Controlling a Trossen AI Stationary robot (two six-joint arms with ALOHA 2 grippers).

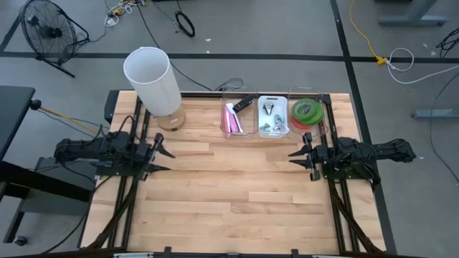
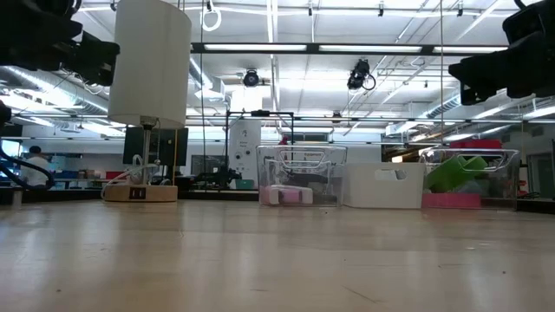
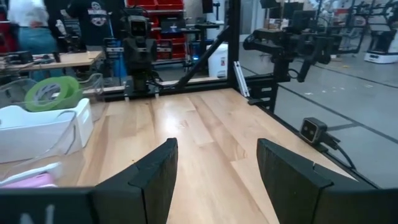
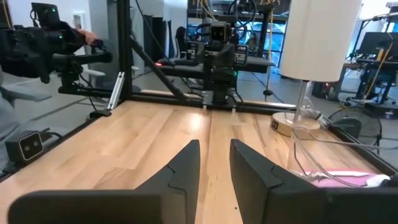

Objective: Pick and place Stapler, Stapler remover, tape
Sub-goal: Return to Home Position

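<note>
Three bins line the far edge of the table [image 1: 229,208]. The left transparent bin [image 1: 223,101] holds one pink stapler [image 1: 231,119] and one black stapler [image 1: 242,104]. The white bin [image 1: 286,115] holds staple removers [image 1: 270,110], their count unclear. The right transparent bin [image 1: 308,95] holds two green tape rolls [image 1: 307,110] over one red tape roll [image 1: 303,122]. The left gripper [image 1: 163,156], fingers wide apart, and the right gripper [image 1: 301,155], fingers narrowly apart, hover empty at opposite sides.

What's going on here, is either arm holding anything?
Nothing is held. Both arms sit at the sides of the table, left end effector and right end effector open and empty. At the far edge, the pink stapler and black stapler lie in the left clear bin, staple removers in the white bin, tape rolls in the right clear bin.
</note>
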